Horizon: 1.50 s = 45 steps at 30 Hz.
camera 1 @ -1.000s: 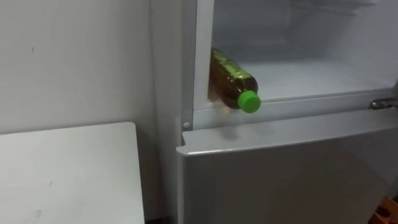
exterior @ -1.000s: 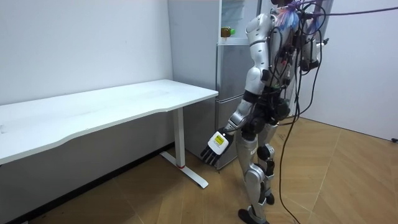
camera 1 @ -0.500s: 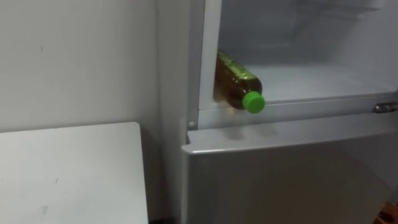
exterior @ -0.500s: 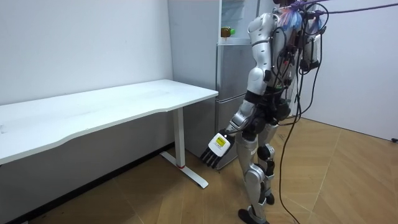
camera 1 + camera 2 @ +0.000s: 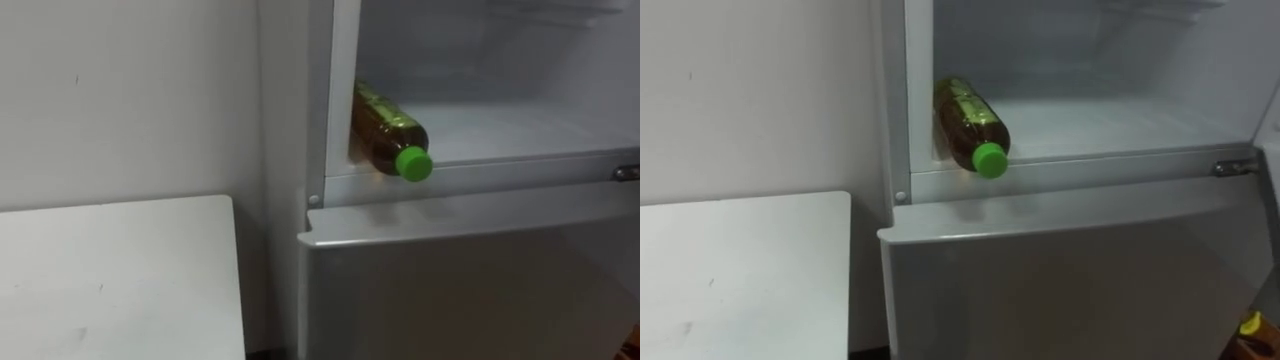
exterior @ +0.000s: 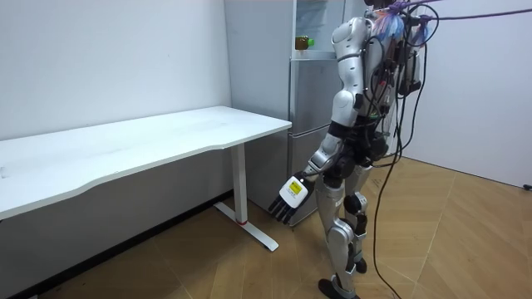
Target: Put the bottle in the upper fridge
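**Robot before a two-door fridge, bottle lying in the upper compartment.**

- **Nearest, left:** the white bench (image 5: 120, 280), with its right edge just beside the fridge (image 6: 309, 91).
- **Left hand:** in the room view the left hand (image 6: 289, 198) hangs low beside the robot's thigh. Its fingers are loose and point down, and it holds nothing.
- **Ahead of the robot:** the closed lower fridge door (image 5: 470, 280). Above it the upper compartment is open to view, with a small metal hinge (image 5: 628, 172) at the right end of its front sill.
- **Bottle:** the bottle (image 5: 385, 135), holding brown liquid, lies on its side on the compartment floor (image 5: 520, 125), tight against the left wall.
- **Long axis:** it runs near to far, slanted a little. The green cap (image 5: 413, 164) points toward the robot and slightly right, and reaches the front sill or just over it.
- **Farther in:** the pale floor of the compartment runs back to its rear wall.

**Deciding relation:** the bottle lies high, ahead of the left hand and well apart from it. It is on the compartment's left side, so the left arm appears the nearer one. Placing looks essentially done. Any further push would go along the bottle's axis, base first, toward the far wall. The risk is that a round bottle with its cap at the lip rolls or slides out.
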{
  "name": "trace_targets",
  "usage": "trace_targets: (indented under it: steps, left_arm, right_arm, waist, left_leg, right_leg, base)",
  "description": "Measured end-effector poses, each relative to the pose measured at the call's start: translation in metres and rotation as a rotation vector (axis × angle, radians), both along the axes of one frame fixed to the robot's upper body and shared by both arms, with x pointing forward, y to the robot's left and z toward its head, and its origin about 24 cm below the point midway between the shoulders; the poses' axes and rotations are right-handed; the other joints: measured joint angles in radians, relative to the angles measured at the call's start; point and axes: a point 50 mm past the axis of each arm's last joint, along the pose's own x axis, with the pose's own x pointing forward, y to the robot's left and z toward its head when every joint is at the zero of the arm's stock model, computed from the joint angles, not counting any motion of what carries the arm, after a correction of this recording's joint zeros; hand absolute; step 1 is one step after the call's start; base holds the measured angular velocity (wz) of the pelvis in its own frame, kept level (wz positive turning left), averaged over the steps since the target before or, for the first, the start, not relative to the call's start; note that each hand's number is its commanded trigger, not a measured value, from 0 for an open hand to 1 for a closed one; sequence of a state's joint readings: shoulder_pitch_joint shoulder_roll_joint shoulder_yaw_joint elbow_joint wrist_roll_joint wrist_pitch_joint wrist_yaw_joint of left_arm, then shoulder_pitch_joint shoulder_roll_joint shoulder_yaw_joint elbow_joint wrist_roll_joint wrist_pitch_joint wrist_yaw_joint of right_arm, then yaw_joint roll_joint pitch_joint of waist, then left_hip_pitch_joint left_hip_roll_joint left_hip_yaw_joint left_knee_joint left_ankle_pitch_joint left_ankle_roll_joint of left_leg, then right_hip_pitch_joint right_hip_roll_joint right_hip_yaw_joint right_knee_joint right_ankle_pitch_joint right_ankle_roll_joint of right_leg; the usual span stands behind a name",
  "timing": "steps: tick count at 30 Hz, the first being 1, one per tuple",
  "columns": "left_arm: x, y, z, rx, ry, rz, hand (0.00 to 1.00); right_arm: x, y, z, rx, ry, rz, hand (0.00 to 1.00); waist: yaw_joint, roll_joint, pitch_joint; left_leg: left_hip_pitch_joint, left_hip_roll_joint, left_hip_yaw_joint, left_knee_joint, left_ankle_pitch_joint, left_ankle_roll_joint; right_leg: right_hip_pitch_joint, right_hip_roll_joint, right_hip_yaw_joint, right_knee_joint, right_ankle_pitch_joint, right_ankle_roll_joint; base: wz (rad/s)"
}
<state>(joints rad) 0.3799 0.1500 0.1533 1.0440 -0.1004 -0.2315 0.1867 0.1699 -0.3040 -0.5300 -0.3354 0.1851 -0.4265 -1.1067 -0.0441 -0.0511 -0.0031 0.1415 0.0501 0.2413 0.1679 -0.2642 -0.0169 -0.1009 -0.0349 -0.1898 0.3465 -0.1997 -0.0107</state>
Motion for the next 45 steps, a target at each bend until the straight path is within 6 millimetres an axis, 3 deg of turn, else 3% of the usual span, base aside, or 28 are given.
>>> trace_targets:
  steps: [11, 20, 33, 35, 45]
  left_arm:
    - [0.0, -0.001, 0.0, 0.007, 0.008, -0.018, 0.0]
    - [-0.001, -0.002, -0.001, 0.004, 0.016, -0.016, 0.0]
    - [0.018, -0.003, 0.001, -0.002, -0.047, -0.053, 0.0]
    - [0.018, -0.003, 0.001, -0.004, -0.049, -0.049, 0.0]
    - [0.02, -0.004, 0.0, -0.045, -0.049, -0.07, 0.0]
  right_arm:
    - [0.004, 0.013, 0.012, -0.194, 0.07, 0.012, 0.0]
    - [0.022, 0.036, 0.009, -0.252, 0.139, 0.216, 0.0]
    - [0.041, 0.061, 0.003, -0.291, 0.189, 0.405, 0.0]
    - [0.045, 0.065, 0.005, -0.293, 0.177, 0.426, 0.0]
    - [0.057, 0.085, 0.007, -0.414, 0.231, 0.535, 0.0]
  waist:
    - [0.016, -0.002, -0.0005]
    - [0.033, -0.001, 0.0018]
    - [0.076, 0.003, 0.0052]
    - [0.079, 0.001, 0.0029]
    - [0.097, -0.022, 0.0093]
  left_leg:
    - [0.012, -0.001, 0.008, 0.001, 0.0, 0.0]
    - [0.023, -0.002, 0.002, 0.001, 0.0, 0.0]
    - [0.021, 0.006, 0.0, -0.003, -0.001, -0.001]
    - [0.021, 0.006, -0.001, -0.003, -0.001, -0.001]
    - [0.019, 0.007, -0.012, 0.0, -0.001, -0.001]
  right_leg:
    - [0.013, 0.002, 0.013, 0.004, -0.001, 0.001]
    - [0.019, 0.002, 0.018, 0.014, -0.001, 0.0]
    - [0.028, 0.01, 0.007, -0.01, 0.012, -0.004]
    - [0.029, 0.01, 0.006, -0.009, 0.012, -0.004]
    - [0.035, 0.008, -0.002, -0.017, 0.012, -0.004]
  base:
    - [-0.02]
    - [0.0]
    - [0.0]
    - [0.0]
    - [0.02]
